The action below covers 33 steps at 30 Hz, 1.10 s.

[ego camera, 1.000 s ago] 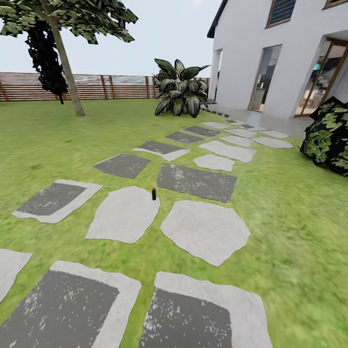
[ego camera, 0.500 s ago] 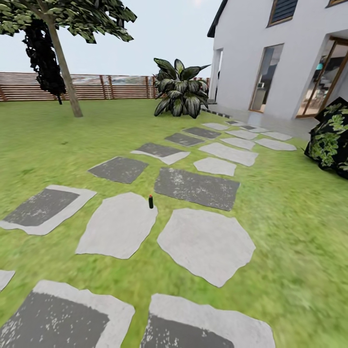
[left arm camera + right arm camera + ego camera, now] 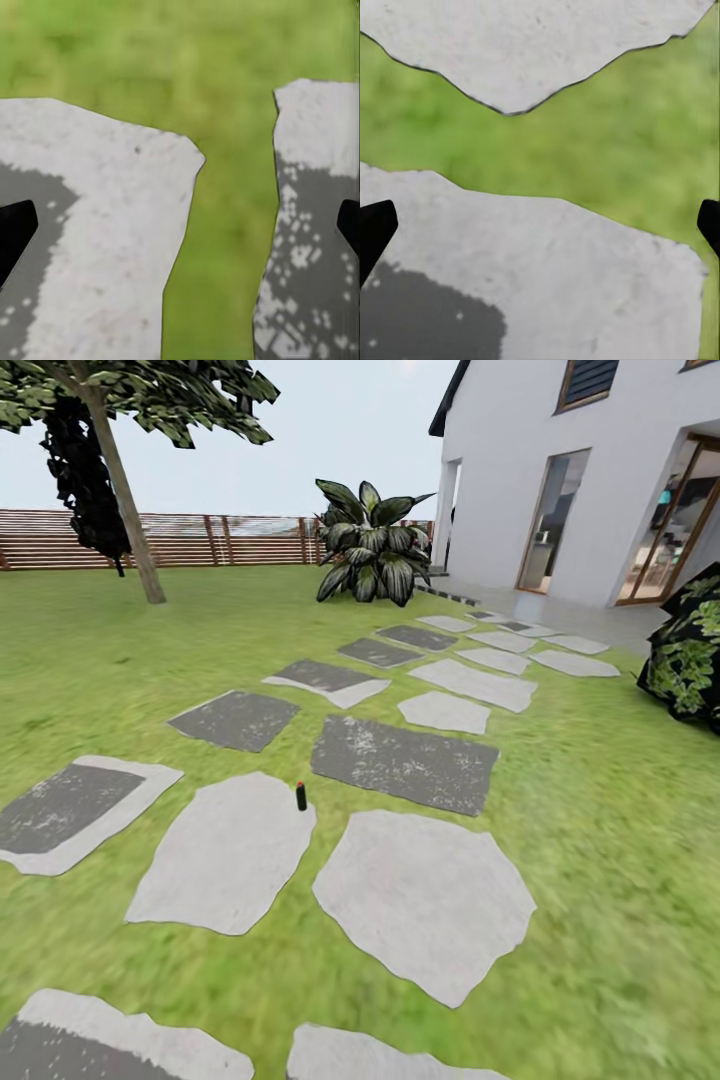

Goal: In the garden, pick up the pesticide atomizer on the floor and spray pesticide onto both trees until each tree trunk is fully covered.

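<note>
The ground is a green grass lawn point(image 3: 600, 840), and a path of flat stepping stones point(image 3: 425, 895) lies on it, running away toward the house. Some stones are pale grey, others have a dark grey middle point(image 3: 405, 760). The pesticide atomizer point(image 3: 300, 796) stands upright on the edge of one pale stone point(image 3: 225, 855), a small dark bottle with a red top. Far back on the left a tree trunk point(image 3: 125, 500) rises from the grass. A leafy plant point(image 3: 375, 545) and a dark bush point(image 3: 690, 650) also stand on the lawn.

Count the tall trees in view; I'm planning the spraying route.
2: a tree at the lawn's far left and a dark, narrow one behind it by the fence.
</note>
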Available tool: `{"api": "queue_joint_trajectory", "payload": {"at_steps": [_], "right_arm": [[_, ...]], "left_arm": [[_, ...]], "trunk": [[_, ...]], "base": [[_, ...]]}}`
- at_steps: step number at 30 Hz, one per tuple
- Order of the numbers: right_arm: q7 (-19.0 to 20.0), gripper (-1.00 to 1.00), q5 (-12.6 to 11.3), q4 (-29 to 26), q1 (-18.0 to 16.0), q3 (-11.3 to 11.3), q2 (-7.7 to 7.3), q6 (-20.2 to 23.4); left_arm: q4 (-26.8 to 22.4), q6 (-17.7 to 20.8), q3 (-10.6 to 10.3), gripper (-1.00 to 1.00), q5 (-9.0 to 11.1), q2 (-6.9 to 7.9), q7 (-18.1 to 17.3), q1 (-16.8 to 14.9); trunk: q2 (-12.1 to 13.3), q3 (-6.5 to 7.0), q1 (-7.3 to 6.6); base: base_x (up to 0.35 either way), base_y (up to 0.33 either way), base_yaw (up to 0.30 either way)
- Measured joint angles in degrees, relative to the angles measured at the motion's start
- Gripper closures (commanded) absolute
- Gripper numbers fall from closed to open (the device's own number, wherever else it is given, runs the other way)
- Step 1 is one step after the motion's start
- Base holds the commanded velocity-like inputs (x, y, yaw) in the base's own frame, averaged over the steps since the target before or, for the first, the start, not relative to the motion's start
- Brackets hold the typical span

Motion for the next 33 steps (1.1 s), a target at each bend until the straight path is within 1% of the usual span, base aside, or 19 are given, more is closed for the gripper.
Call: {"api": "queue_joint_trajectory", "payload": {"at_steps": [33], "right_arm": [[0.00, -1.00, 0.00, 0.00, 0.03, 0.01, 0.03, 0.00]], "left_arm": [[0.00, 0.00, 0.02, -1.00, 0.00, -0.07, 0.00, 0.00]], "trunk": [[0.00, 0.00, 0.00]], "base": [[0.335, -0.095, 0.000]]}}
